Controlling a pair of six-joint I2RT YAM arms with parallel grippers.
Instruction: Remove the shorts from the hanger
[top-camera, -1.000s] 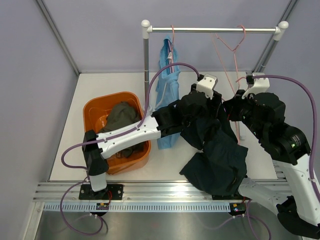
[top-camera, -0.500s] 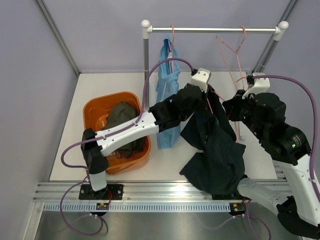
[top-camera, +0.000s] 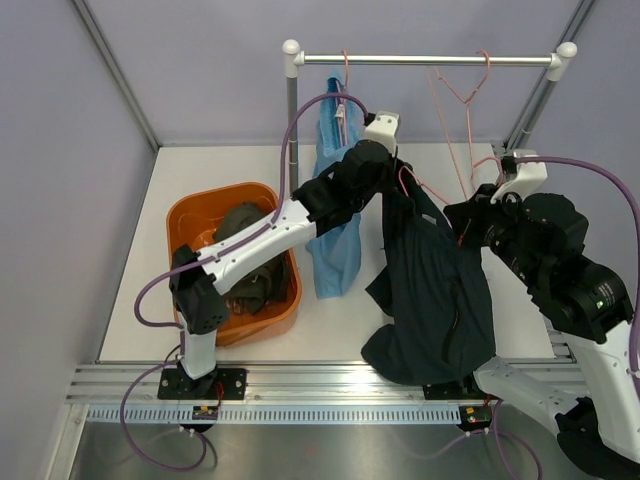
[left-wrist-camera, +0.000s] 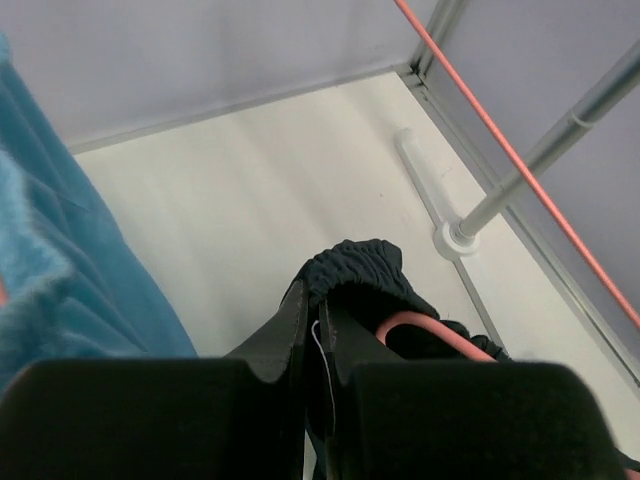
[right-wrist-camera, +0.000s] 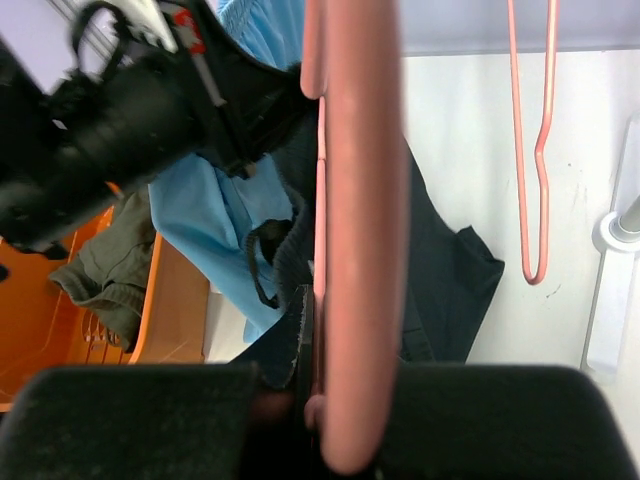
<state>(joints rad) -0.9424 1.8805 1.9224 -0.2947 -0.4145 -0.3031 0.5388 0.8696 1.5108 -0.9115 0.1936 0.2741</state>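
The dark navy shorts (top-camera: 435, 290) drape from a pink hanger (top-camera: 421, 188) down to the table. My left gripper (top-camera: 388, 183) is shut on their gathered waistband (left-wrist-camera: 362, 262), with the hanger's pink wire (left-wrist-camera: 425, 325) just right of the jaws. My right gripper (top-camera: 463, 228) is shut on that hanger (right-wrist-camera: 356, 250); the navy cloth (right-wrist-camera: 445, 265) hangs beyond it. The light blue shorts (top-camera: 335, 200) hang from the rail on their own hanger. The dark olive shorts (top-camera: 245, 255) lie in the orange basket (top-camera: 190, 215).
An empty pink hanger (top-camera: 466, 92) hangs on the rail (top-camera: 430, 60) at the right. The rack's left post (top-camera: 292, 120) stands behind the basket; its right foot (left-wrist-camera: 455, 236) is on the table. Grey walls enclose the white table (top-camera: 200, 170).
My left gripper has shut on the navy waistband and pulled it back to the left, stretching the shorts. The right gripper has kept its grip on the hanger, shifting slightly.
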